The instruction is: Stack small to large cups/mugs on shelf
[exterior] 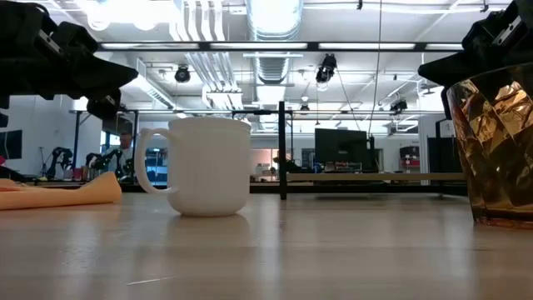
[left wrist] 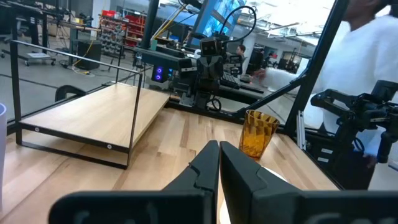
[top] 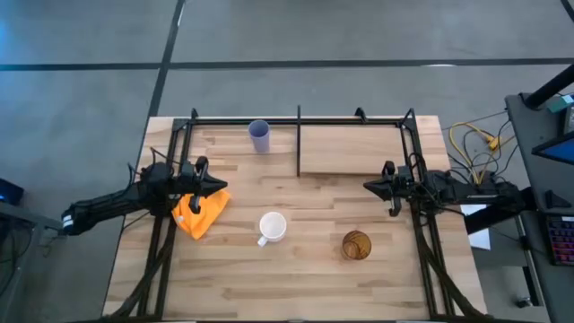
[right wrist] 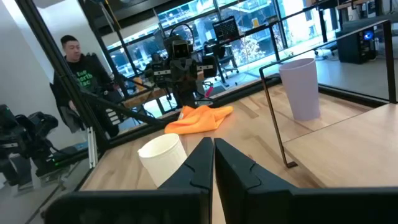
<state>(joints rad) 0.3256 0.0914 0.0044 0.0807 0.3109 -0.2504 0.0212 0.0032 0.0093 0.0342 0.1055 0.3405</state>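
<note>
A white handled mug [top: 272, 227] stands upright on the plank table near its middle, and shows in the low view [exterior: 202, 166]. An amber translucent cup [top: 356, 244] stands to its right. A lavender tumbler [top: 259, 136] stands at the far edge, left of the wooden shelf [top: 352, 148] edged with black rods. My left gripper [top: 221, 186] is shut and empty at the left, over the orange cloth. My right gripper [top: 369, 185] is shut and empty at the right, in front of the shelf.
An orange cloth [top: 201, 213] lies crumpled on the table under my left gripper. Black frame rods [top: 296, 119] run along the far edge and both sides. A person stands beyond the table in the right wrist view [right wrist: 78, 68].
</note>
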